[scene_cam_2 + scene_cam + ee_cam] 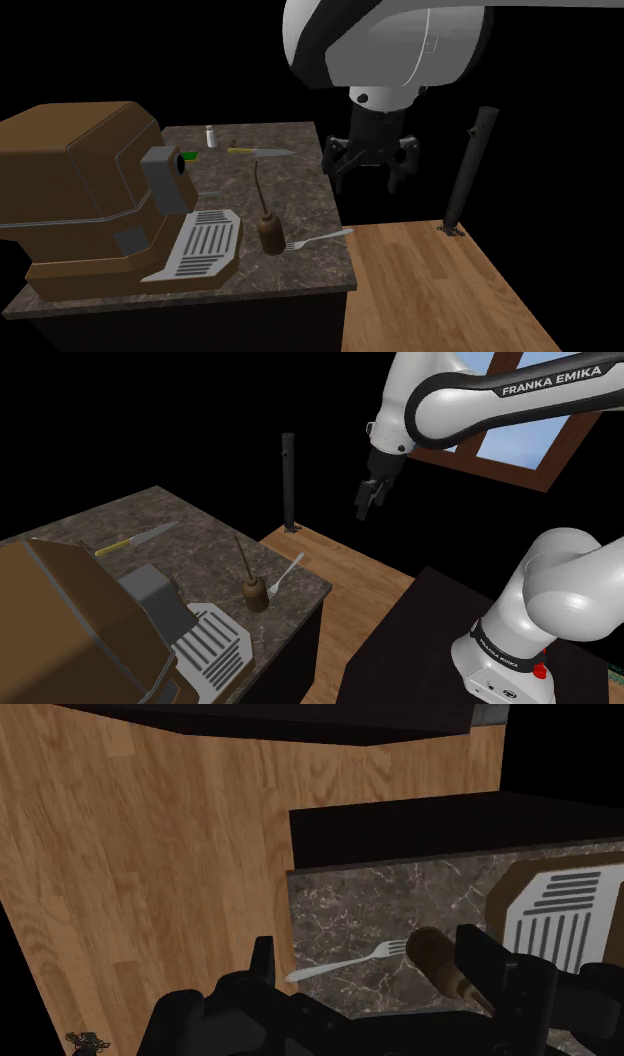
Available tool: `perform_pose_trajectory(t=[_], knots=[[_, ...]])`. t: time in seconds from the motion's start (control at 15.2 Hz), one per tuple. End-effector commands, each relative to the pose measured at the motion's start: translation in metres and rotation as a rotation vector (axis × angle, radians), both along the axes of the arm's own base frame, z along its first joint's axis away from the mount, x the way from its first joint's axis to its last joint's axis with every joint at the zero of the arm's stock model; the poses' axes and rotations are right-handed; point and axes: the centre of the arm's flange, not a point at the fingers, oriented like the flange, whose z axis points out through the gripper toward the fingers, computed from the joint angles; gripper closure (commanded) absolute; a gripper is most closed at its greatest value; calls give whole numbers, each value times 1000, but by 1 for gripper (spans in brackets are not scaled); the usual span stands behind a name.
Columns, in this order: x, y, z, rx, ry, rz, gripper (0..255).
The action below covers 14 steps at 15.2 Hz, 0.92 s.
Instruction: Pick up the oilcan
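Observation:
The oilcan (pixel 256 592) is a small brown can with a long thin spout that stands upright near the corner of the dark marble counter (pixel 205 537). It also appears as the oilcan (pixel 269 232) beside a fork, and the oilcan (pixel 435 959) lies just inside one finger's line of sight. My black gripper (pixel 368 500) hangs in the air above the wooden floor, off the counter's edge, higher than the can and to the shoulder view's right of it. The gripper (pixel 368 175) is open, and nothing sits inside the gripper (pixel 370 972).
A silver fork (pixel 285 574) lies next to the can by the counter edge. A brown coffee machine (pixel 60 612) with a grey drip tray (pixel 200 245) fills the near side. A yellow-handled knife (pixel 260 152), a small bottle (pixel 210 135) and a black post (pixel 288 482) stand farther off.

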Motion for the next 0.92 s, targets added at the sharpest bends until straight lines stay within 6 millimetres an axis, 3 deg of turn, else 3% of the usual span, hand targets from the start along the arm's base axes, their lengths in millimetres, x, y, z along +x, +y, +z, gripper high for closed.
perform_pose_trajectory(t=[0.0,0.86], knots=[[9,16,-15,-3,-31,15,0],[77,127,-113,-28,-197,117,0]])
